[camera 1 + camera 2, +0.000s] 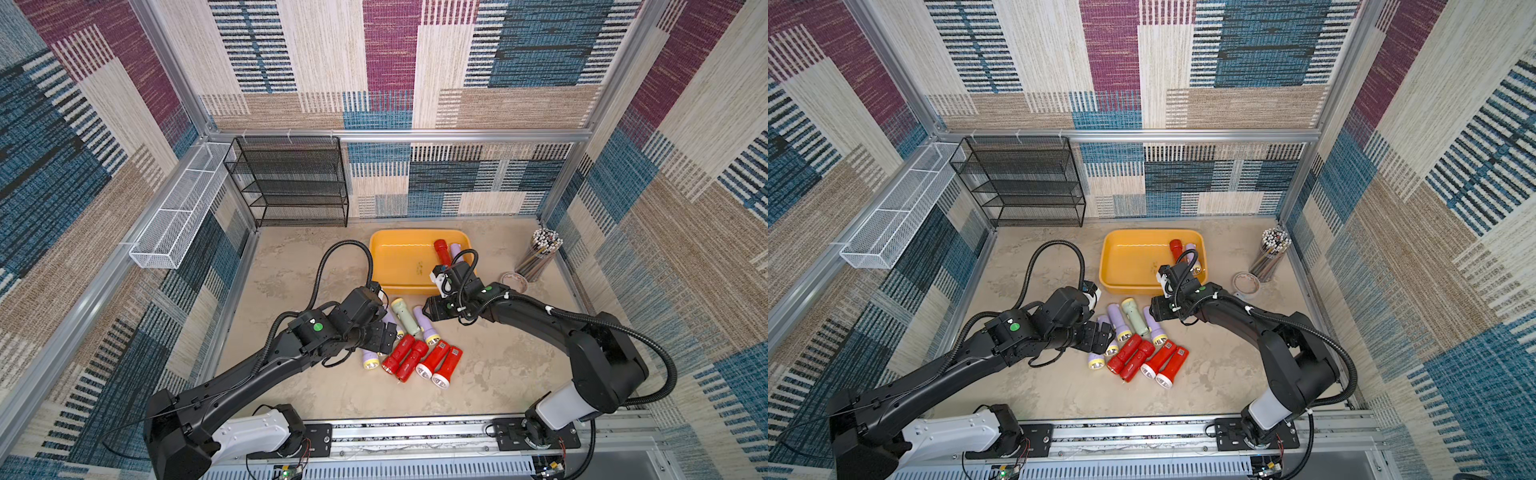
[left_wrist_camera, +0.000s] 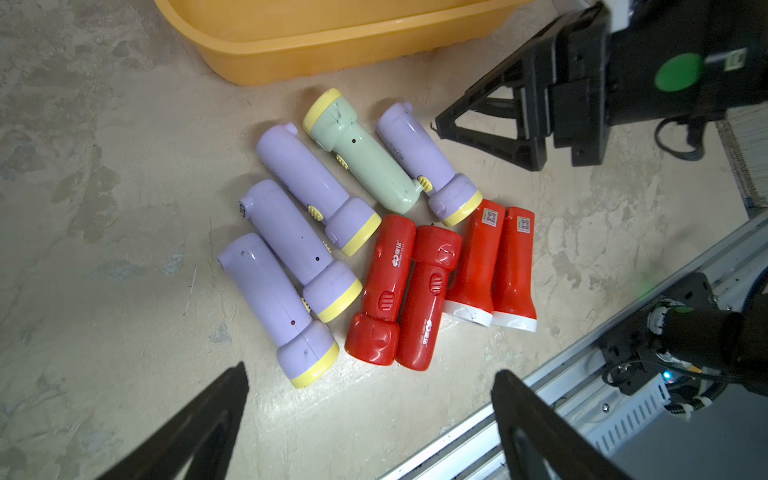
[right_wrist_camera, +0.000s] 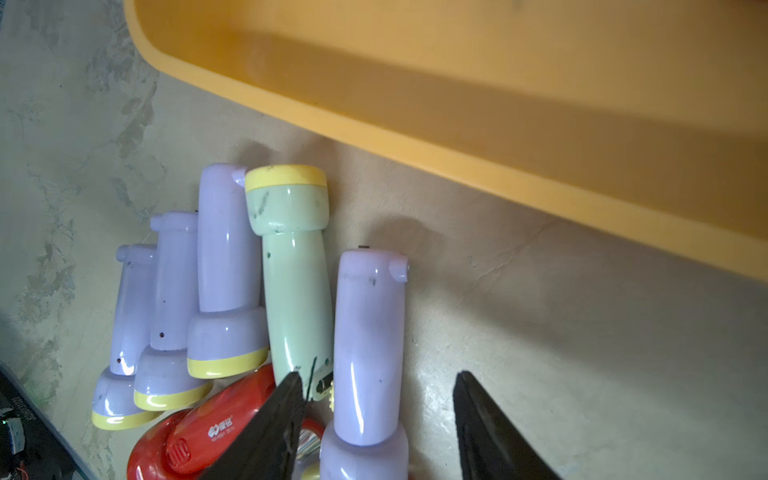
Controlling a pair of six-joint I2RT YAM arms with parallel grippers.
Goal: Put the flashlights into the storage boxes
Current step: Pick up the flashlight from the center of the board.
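yellow tray [image 1: 395,257], red flashlight [image 1: 440,249], lilac flashlight [image 1: 456,250] inside (one corner)

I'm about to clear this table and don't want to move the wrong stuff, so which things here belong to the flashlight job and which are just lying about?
Part of the job:
yellow-orange tray
two flashlights inside it
nine loose flashlights on the table

Just lying about:
black mesh rack
white wire basket
cup of pencils
roll of tape

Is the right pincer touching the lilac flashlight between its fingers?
Apart. In the right wrist view the right pincer straddles the lilac flashlight, open, with gaps visible on both sides.
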